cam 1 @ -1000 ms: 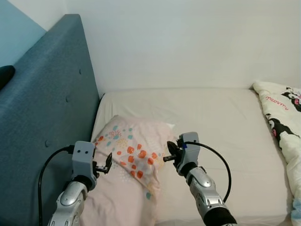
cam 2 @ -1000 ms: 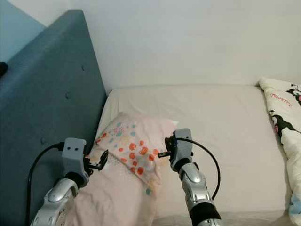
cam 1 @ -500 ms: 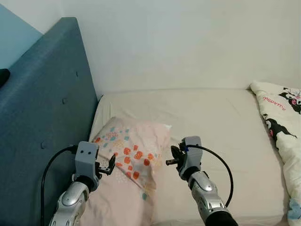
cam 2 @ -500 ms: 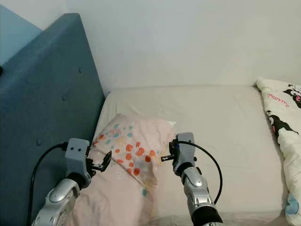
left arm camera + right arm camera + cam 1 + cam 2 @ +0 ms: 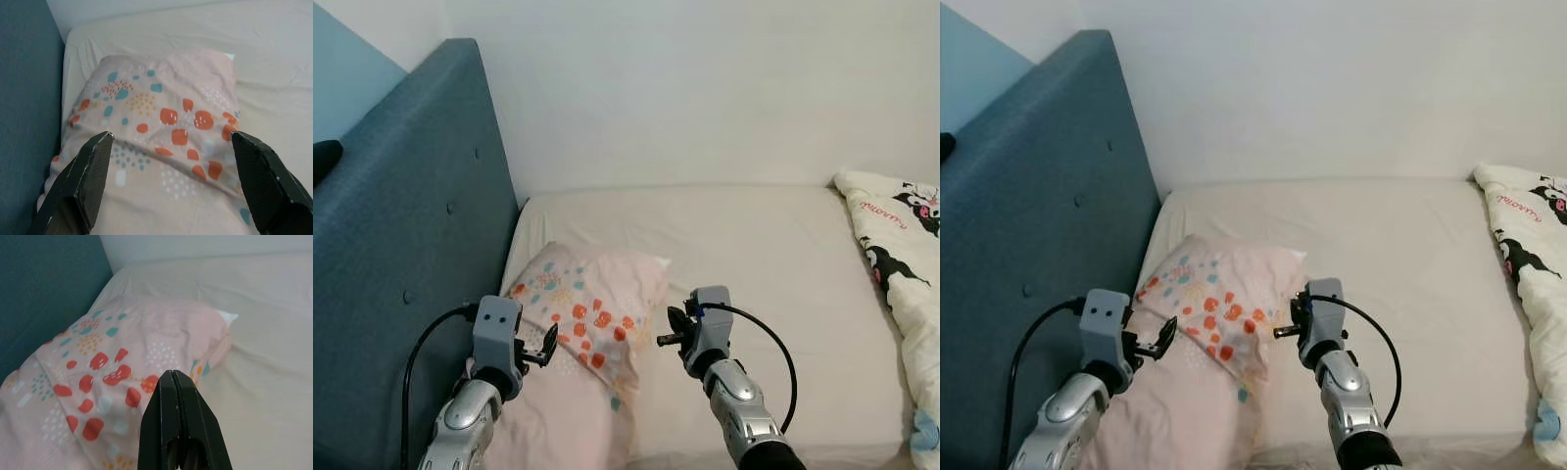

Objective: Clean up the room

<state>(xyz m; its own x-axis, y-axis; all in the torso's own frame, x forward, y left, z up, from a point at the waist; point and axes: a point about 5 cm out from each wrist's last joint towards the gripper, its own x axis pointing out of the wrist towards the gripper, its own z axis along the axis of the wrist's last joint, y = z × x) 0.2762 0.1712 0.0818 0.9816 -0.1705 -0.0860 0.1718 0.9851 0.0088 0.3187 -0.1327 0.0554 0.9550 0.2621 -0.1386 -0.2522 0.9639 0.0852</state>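
Pillow [image 5: 582, 323] lying on the bed [image 5: 773, 255] by the headboard [image 5: 401, 245], between the wide-open, empty left gripper [image 5: 540, 350] and the closed, empty right gripper [image 5: 668, 338], apparently poised for straightening.

Two silver jointed arms with grey box-shaped wrist housings, a looping black cable at each. Left claw [image 5: 546, 345] and right claw [image 5: 663, 339] of long black fingers.

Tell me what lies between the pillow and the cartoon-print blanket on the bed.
Bare cream mattress sheet, nothing lying on it, between the pillow and the blanket; the left eye view shows it. The right gripper hangs over its near part.
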